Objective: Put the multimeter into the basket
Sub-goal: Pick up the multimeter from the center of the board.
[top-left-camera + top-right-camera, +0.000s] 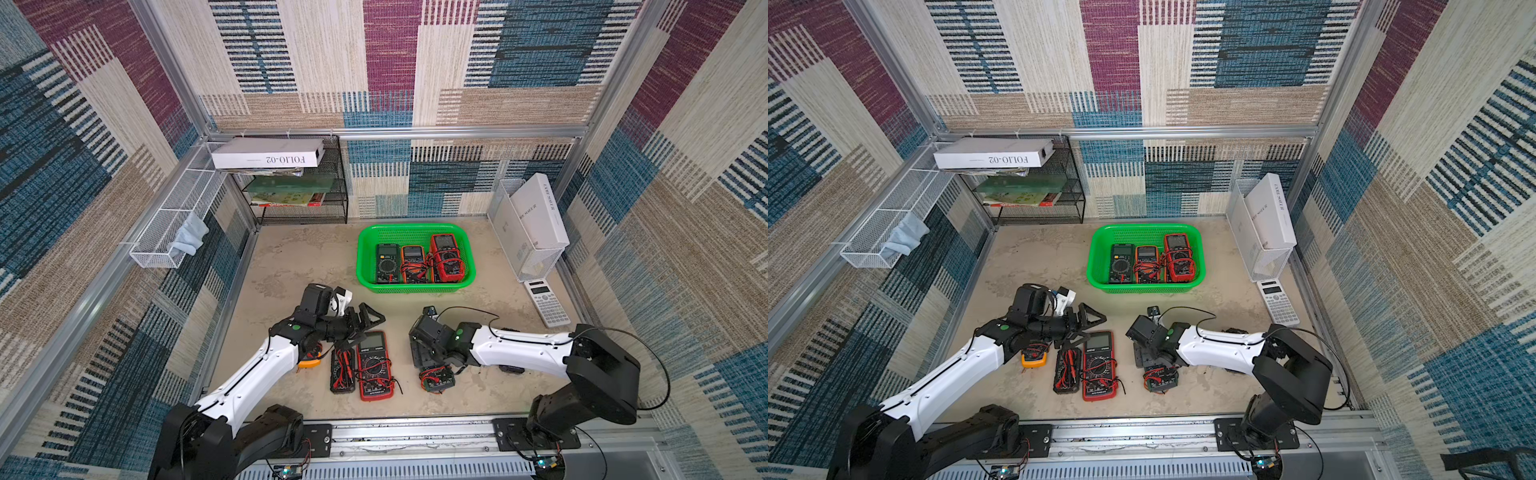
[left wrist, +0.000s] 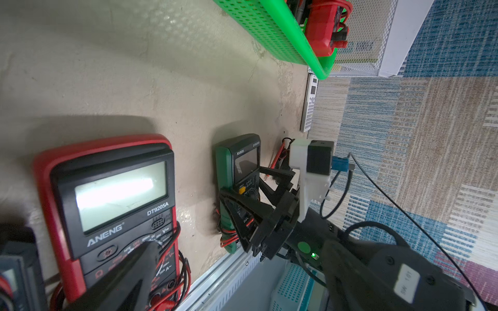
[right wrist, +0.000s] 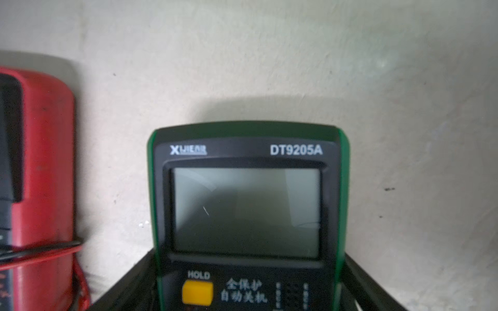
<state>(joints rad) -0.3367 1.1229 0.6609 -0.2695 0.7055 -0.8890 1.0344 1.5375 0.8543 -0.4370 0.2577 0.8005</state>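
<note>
- Mostly, the desk shows plainly in both top views.
- The basket sits at the desk's back, holding three meters; the left wrist view crops it to a corner.
- The right gripper, hidden under its wrist from above, is clamped on the green multimeter, which lies on the desk, well short of the basket.
- The left gripper hangs spread wide over the red multimeter.
- A yellow meter peeks half-hidden beneath the left arm.
</note>
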